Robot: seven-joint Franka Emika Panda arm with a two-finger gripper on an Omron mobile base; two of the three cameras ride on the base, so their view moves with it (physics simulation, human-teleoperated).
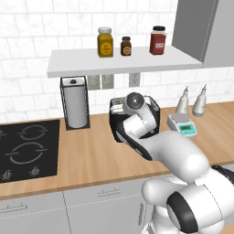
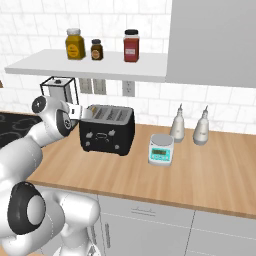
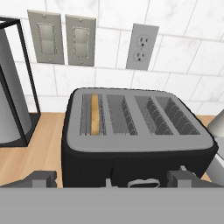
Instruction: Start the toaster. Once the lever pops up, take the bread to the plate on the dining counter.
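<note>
The black toaster (image 3: 131, 131) stands on the wooden wall counter (image 2: 210, 175) below the outlets, with several slots in its grey top. The bread (image 3: 94, 114), a thin tan slice, sits on edge deep in the leftmost slot. My gripper (image 3: 113, 179) hovers just in front of and slightly above the toaster's front face. It is open, its fingertips (image 3: 41, 178) wide apart with nothing between them. In the right base view the toaster (image 2: 107, 130) shows its front, and my hand is at its upper left. My arm covers most of the toaster (image 1: 156, 111) in the left base view. The plate and the dining counter are out of view.
A wire-framed paper towel roll (image 1: 75, 103) stands left of the toaster, beside the black cooktop (image 1: 27, 148). To the toaster's right are a small kitchen scale (image 2: 161, 149) and two bottles (image 2: 190, 125). A shelf (image 2: 90, 65) with three jars hangs above.
</note>
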